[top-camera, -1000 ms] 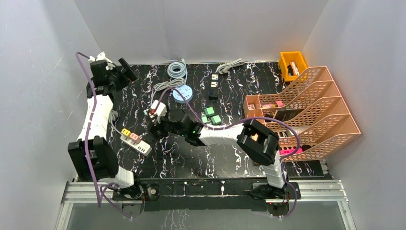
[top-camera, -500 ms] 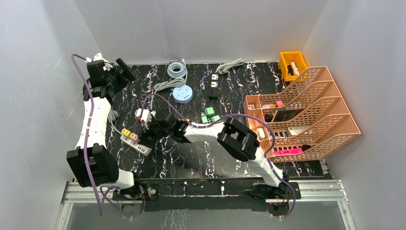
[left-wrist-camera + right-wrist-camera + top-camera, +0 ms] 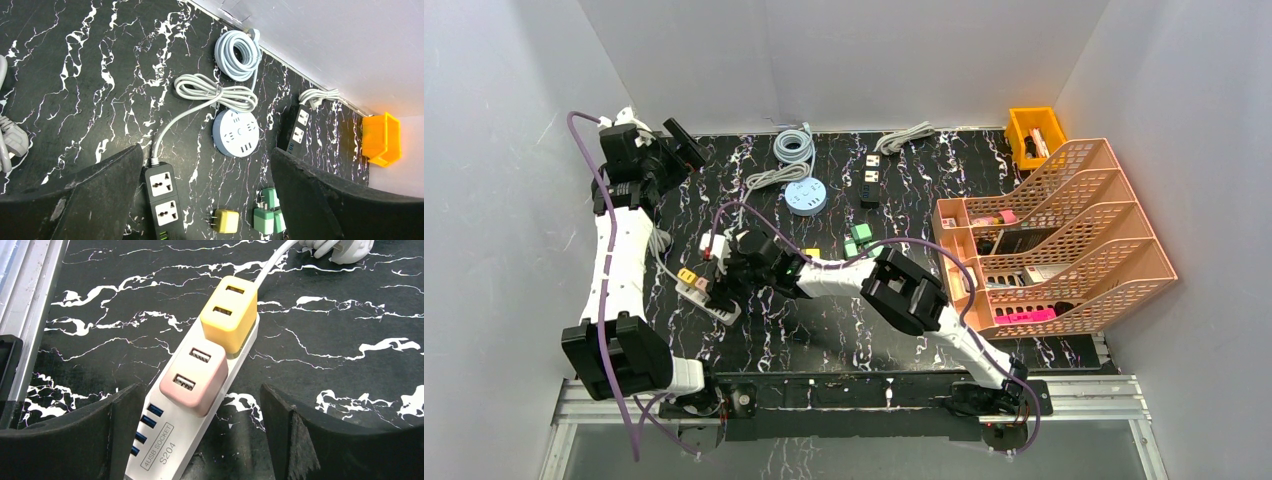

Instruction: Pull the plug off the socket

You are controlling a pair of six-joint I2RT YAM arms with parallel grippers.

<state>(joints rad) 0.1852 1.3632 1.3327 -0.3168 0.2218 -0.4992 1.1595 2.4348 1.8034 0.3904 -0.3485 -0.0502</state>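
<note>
Though separate, yellow plug (image 3: pixel 229 310) beside pink plug (image 3: pixel 195 377)

The right gripper (image 3: pixel 716 272) was stretched leftward across the black marbled table (image 3: pixel 824 330) and positioned over the white power strip (image 3: pixel 722 311), in which a yellow plug (image 3: pixel 687 275) was seated. The left gripper (image 3: pixel 679 150) was positioned near the far left corner, well apart from the strip. A round blue socket (image 3: pixel 806 197), green adapters (image 3: pixel 861 240) and orange file trays (image 3: pixel 1064 230) were laid out further right.

White arms (image 3: pixel 619 258), black joints (image 3: pixel 907 291), purple cables (image 3: pixel 570 125)
</note>
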